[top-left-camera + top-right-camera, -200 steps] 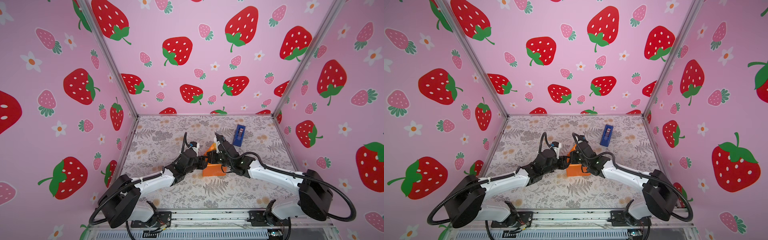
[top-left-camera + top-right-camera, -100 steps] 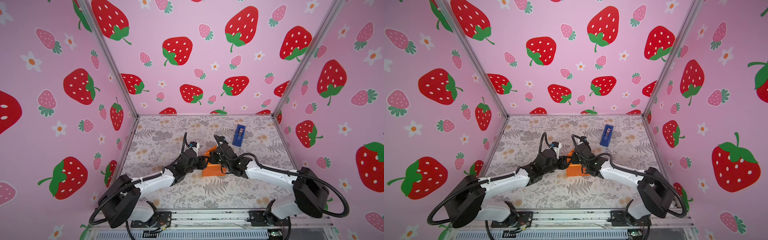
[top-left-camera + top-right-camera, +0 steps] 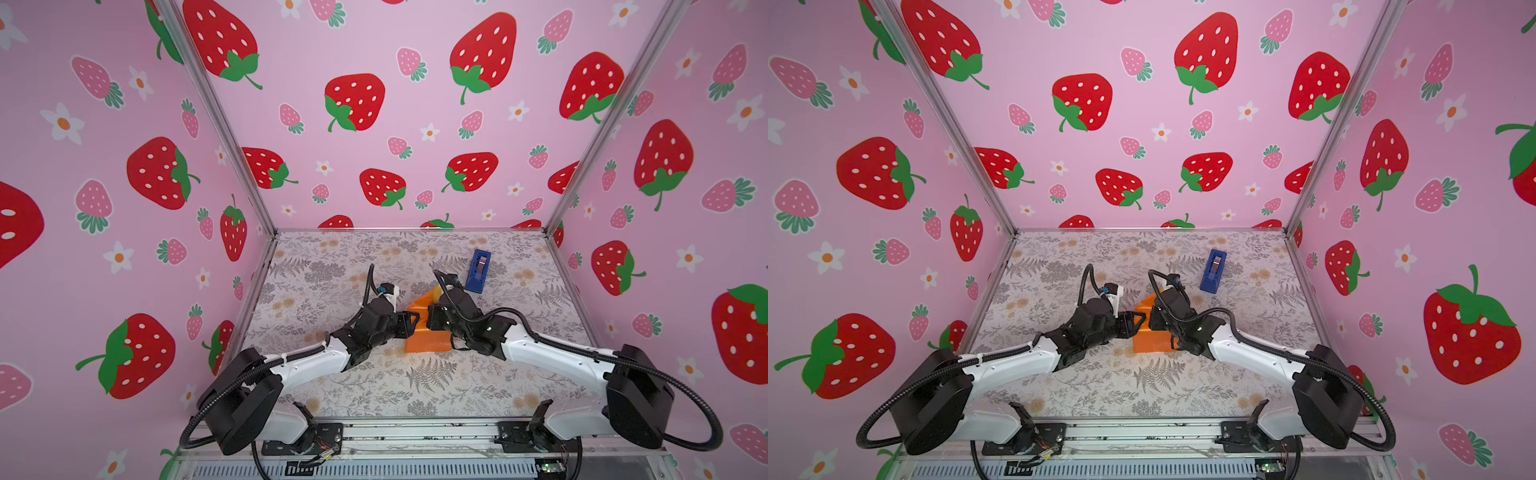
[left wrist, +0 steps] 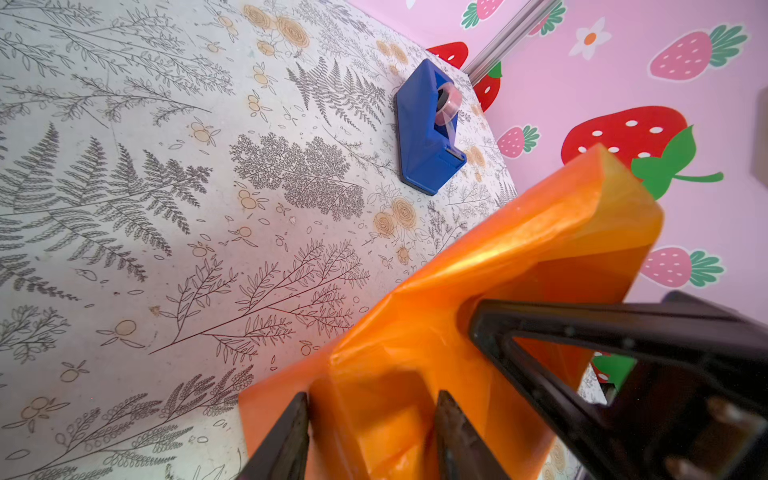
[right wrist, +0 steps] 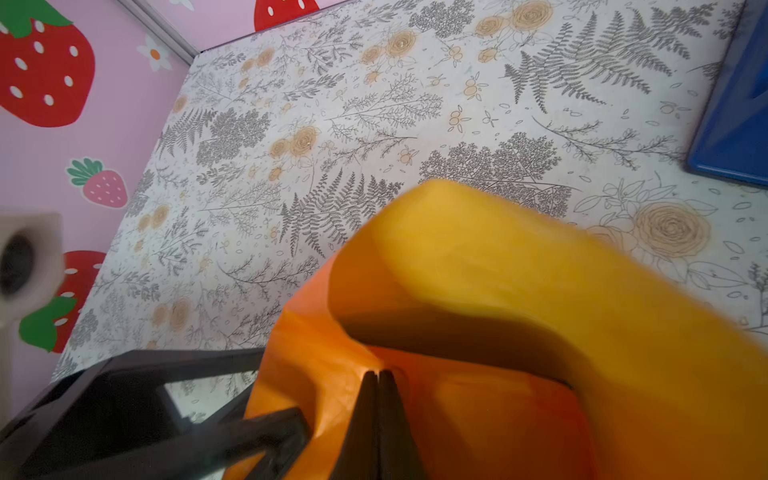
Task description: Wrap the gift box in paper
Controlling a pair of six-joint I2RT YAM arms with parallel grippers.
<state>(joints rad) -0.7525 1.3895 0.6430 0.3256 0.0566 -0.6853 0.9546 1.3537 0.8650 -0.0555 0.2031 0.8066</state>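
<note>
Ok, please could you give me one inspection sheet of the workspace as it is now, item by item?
Surface: floral-print table, flat, no spill seen.
Job's things: the paper, orange, folded up around a block; the gift box hidden under it.
Clutter: blue tape dispenser, far right of the table, apart from the paper.
Grippers: left gripper jaws half open, astride the paper over the block; right gripper jaws shut, tips at a paper fold.
Cables: black cables loop over both wrists, no snag seen.
Surroundings: pink strawberry walls, metal frame posts; nothing else seen.

Arms reaching inward, left tool [image 4: 373, 401] jaws half apart — right tool [image 5: 378, 380] jaws pressed together.
</note>
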